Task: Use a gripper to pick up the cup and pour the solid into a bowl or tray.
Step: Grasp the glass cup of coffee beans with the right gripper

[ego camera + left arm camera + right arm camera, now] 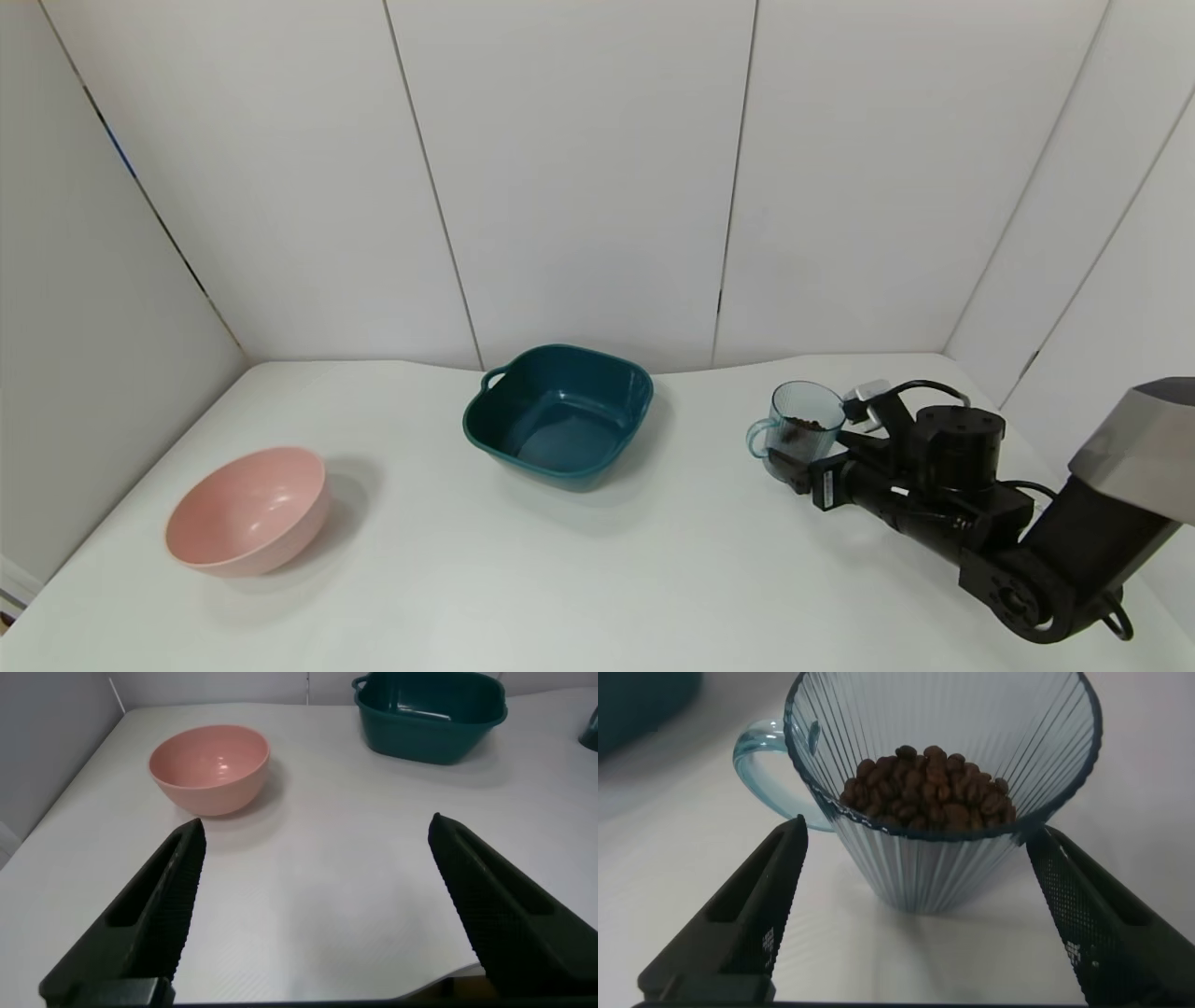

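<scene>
The cup (805, 418), clear light-blue with ribs and a loop handle, stands upright on the white table at the right. It holds the solid (805, 430), dark brown beans, seen closely in the right wrist view (924, 786). My right gripper (814, 450) is open and level with the cup (943, 863). Its fingers (752, 919) stand on either side of the cup, with a gap on each side. The dark teal basin (523, 457) sits empty at the table's middle back. My left gripper (316, 823) is open and empty over bare table.
A round pink bowl (247, 509) sits at the front left, also in the left wrist view (210, 765). The teal basin also shows in the left wrist view (430, 733). White wall panels close the back and sides of the table.
</scene>
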Controlling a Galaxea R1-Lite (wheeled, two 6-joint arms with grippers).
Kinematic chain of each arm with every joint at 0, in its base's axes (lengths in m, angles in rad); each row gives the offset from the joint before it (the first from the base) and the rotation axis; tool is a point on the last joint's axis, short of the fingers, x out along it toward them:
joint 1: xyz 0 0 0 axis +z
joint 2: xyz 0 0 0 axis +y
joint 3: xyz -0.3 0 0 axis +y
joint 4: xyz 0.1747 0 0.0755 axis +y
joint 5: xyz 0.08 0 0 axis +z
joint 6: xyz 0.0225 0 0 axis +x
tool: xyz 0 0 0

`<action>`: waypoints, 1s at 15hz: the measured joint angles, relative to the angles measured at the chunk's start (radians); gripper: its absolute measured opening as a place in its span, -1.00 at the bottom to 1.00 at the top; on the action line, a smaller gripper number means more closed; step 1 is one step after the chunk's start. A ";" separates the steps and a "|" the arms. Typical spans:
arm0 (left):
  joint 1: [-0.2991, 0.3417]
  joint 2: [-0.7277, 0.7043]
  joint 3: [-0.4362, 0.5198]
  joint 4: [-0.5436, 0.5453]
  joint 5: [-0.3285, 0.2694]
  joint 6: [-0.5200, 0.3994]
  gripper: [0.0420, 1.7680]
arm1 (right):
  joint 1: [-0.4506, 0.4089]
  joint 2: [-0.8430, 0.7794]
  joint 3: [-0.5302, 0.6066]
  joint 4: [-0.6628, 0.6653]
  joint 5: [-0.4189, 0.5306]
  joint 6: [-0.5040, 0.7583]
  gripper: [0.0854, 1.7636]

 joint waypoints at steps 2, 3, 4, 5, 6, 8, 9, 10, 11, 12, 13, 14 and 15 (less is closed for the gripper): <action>0.000 0.000 0.000 0.000 0.000 0.000 0.94 | 0.000 0.018 -0.015 -0.027 -0.002 0.000 0.94; 0.000 0.000 0.000 0.000 0.000 0.000 0.94 | 0.000 0.029 -0.026 -0.034 -0.009 0.000 0.94; 0.000 0.000 0.000 0.000 0.000 0.000 0.94 | 0.000 0.039 -0.037 -0.042 -0.019 0.000 0.94; 0.000 0.000 0.000 0.000 0.000 0.000 0.94 | 0.000 0.050 -0.049 -0.054 -0.025 0.001 0.94; 0.000 0.000 0.000 0.000 0.000 0.000 0.94 | 0.000 0.061 -0.059 -0.064 -0.027 0.001 0.94; 0.000 0.000 0.000 0.000 0.000 0.000 0.94 | 0.001 0.076 -0.077 -0.065 -0.028 0.001 0.94; 0.000 0.000 0.000 0.000 0.000 0.000 0.94 | 0.003 0.082 -0.088 -0.064 -0.028 0.001 0.94; 0.000 0.000 0.000 0.000 0.000 0.000 0.94 | 0.003 0.089 -0.100 -0.064 -0.028 0.001 0.94; 0.000 0.000 0.000 0.000 0.000 0.000 0.94 | 0.003 0.095 -0.111 -0.064 -0.033 0.001 0.94; 0.000 0.000 0.000 0.000 0.000 0.000 0.94 | 0.003 0.103 -0.121 -0.064 -0.041 0.001 0.94; 0.000 0.000 0.000 0.000 0.000 0.000 0.94 | 0.003 0.109 -0.131 -0.064 -0.044 0.002 0.94; 0.000 0.000 0.000 0.000 0.000 0.000 0.94 | 0.003 0.113 -0.139 -0.064 -0.044 0.002 0.94; 0.000 0.000 0.000 0.000 0.000 0.000 0.94 | 0.002 0.116 -0.145 -0.063 -0.045 0.003 0.94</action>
